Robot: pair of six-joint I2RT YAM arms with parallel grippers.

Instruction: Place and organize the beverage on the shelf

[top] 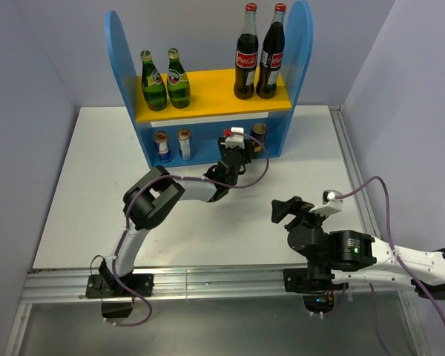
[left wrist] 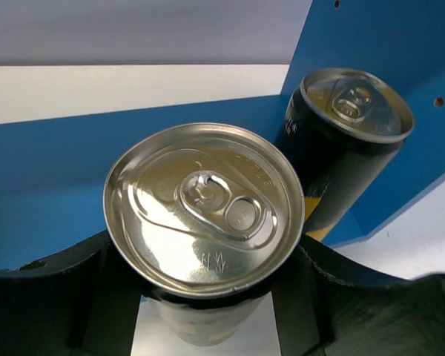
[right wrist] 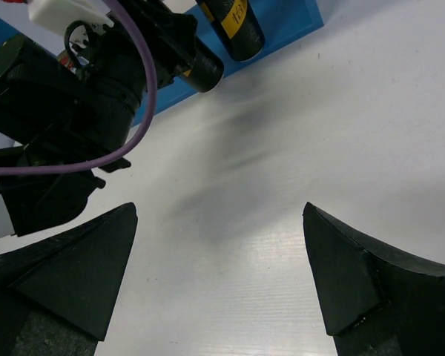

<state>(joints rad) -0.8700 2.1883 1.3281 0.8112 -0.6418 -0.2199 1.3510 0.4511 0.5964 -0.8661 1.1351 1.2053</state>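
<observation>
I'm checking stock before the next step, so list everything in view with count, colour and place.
small two-level shelf: one, blue sides and lower board, yellow upper board, far side of the table.
small green glass bottles: two, green, left on the upper board.
tall dark cola bottles with red caps: two, right on the upper board.
slim silver-blue cans: two, left on the lower level.
slim dark cans: two, dark with silvery tops; one at the lower level's right end, one beside it in the left hand.
white table: one, under everything.
left hand: black, shut on one slim dark can.
right hand: black, open, empty, over the table.
</observation>
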